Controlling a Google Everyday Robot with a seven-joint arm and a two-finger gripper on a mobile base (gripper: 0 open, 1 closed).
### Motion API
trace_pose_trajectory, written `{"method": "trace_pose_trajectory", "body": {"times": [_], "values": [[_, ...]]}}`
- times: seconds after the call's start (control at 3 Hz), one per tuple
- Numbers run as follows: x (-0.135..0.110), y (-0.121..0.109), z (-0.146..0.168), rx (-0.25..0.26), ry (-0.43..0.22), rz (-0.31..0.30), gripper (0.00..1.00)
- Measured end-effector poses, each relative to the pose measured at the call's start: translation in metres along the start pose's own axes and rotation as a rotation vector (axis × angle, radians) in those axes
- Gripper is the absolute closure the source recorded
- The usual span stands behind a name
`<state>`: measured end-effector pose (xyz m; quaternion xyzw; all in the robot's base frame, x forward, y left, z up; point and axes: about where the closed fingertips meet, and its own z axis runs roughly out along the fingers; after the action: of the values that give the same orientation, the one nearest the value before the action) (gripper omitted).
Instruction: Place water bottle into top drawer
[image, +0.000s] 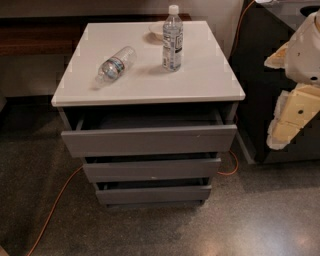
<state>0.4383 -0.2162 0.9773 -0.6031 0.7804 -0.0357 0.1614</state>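
The water bottle (116, 65), small and clear with a blue-green label band, lies on its side on the left part of the white cabinet top (200, 75). Its cap end points toward the front left corner. Below the top, the grey top drawer (149, 140) is pulled out, and its inside looks dark. My gripper (289, 117), cream and white, hangs at the right edge of the view. It is off to the right of the cabinet, well above the height of its top and well away from the bottle, and it holds nothing that I can see.
A taller clear bottle (172, 39) stands upright near the back middle of the top, with a white bowl (156, 30) just behind it. Two lower drawers (151, 170) stick out slightly. An orange cable (52, 207) runs over the floor. A dark unit (255, 75) stands right of the cabinet.
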Motion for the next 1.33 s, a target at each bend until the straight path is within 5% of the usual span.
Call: {"method": "trace_pose_trajectory", "body": {"times": [0.67, 1.33], "values": [[-0.01, 0.004, 0.015, -0.001, -0.04, -0.004, 0.0], [-0.028, 0.012, 0.077, -0.029, -0.148, -0.04, 0.0]]}}
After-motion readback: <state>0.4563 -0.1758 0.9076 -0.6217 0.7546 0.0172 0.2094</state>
